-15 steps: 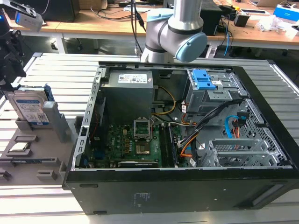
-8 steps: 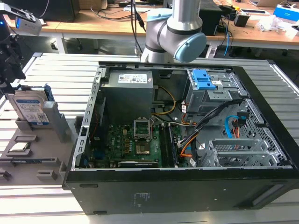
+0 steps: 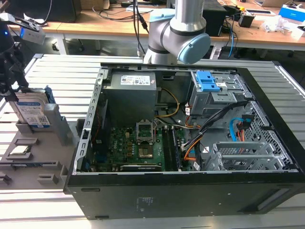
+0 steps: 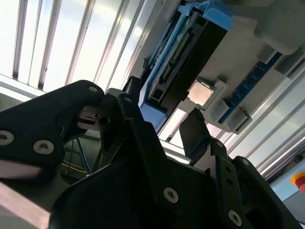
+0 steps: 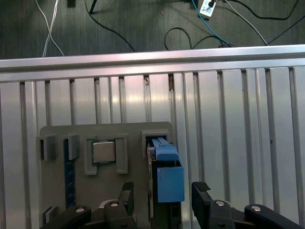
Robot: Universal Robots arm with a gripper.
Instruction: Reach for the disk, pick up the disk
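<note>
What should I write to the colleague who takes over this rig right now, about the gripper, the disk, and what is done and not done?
Gripper: open, with its fingers on either side of the disk. Gaps show on both sides in the first wrist view.
Disk: stands on edge in its slot of the grey holder on the slatted table, at the exterior view's left of the open computer case.
Done: the reach; the gripper is at the disk.
Left: the grasp and the lift; the disk is not yet gripped.
</note>
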